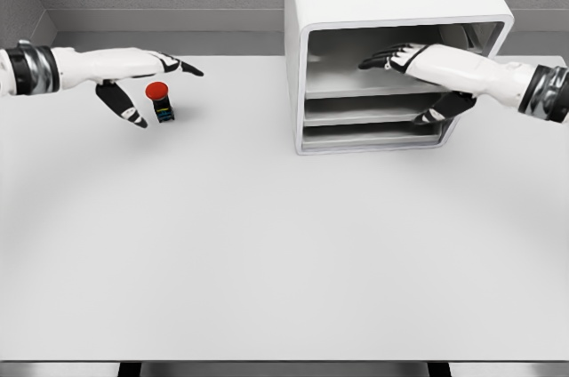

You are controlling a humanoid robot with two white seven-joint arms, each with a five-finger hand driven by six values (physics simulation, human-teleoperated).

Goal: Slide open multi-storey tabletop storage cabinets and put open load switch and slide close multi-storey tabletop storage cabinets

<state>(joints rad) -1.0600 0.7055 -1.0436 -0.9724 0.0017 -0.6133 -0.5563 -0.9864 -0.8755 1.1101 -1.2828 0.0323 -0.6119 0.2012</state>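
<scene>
A white multi-storey cabinet (pixel 391 4) stands at the back of the table, right of the middle; its front shows three grey levels. My right hand (pixel 400 59) hovers in front of the top level with fingers stretched flat, and its thumb (pixel 436 114) hangs down in front of the middle level; it holds nothing. The load switch (pixel 161 101), a small black body with a red round cap, stands upright on the table at the left. My left hand (pixel 151 84) hovers just above and beside it, fingers spread, thumb pointing down left of the switch, not touching it.
The white table (pixel 284 252) fills the lower view, with its front edge at the bottom. A grey wall runs behind the cabinet.
</scene>
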